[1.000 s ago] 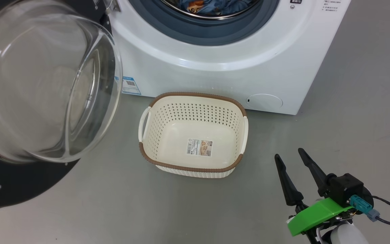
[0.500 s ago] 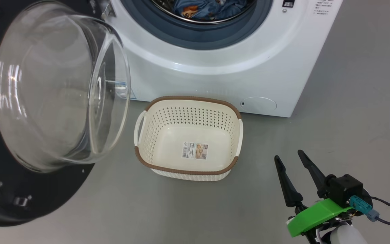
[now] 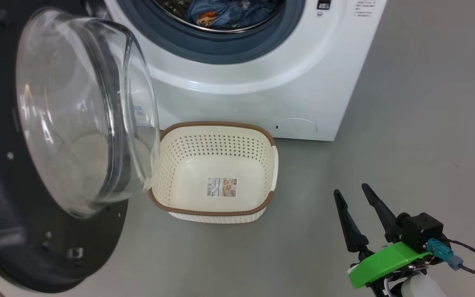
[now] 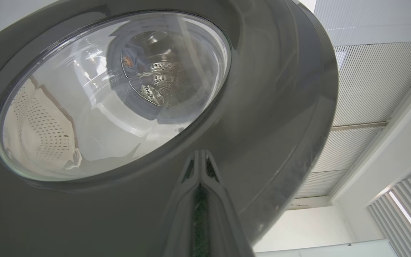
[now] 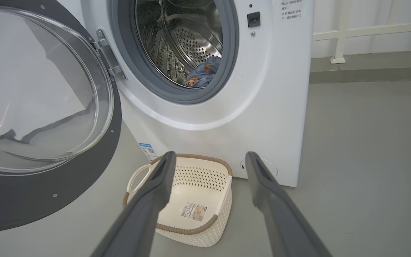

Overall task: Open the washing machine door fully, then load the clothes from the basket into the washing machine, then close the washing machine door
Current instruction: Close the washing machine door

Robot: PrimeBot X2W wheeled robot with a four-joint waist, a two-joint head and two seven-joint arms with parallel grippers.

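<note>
1. The door (image 3: 76,115) hung swung out on the left side of the washing machine (image 3: 262,95), hinged at the left of the machine's mouth. Its clear glass bowl bulged toward the space in front of the machine.
2. The left gripper (image 4: 200,153) sat at the outer face of the door, on the dark ring just below the window. Its two fingers were pressed together with nothing between them. Whether the tips touched the ring could not be told.
3. The basket (image 3: 217,123) stood on the grey floor (image 3: 406,144) just in front of the washing machine, below its mouth. Inside lay only a sticker (image 3: 222,187) on its bottom. In the head view the glass bowl overlapped its left edge.
4. The clothes (image 3: 217,10), blue with an orange print, lay inside the washing machine's steel drum, at the low front behind the grey rubber ring.
5. The right gripper (image 3: 350,189) hovered above the floor in front of the washing machine and to its right, well apart from the basket. Its fingers were spread wide and held nothing.
</note>
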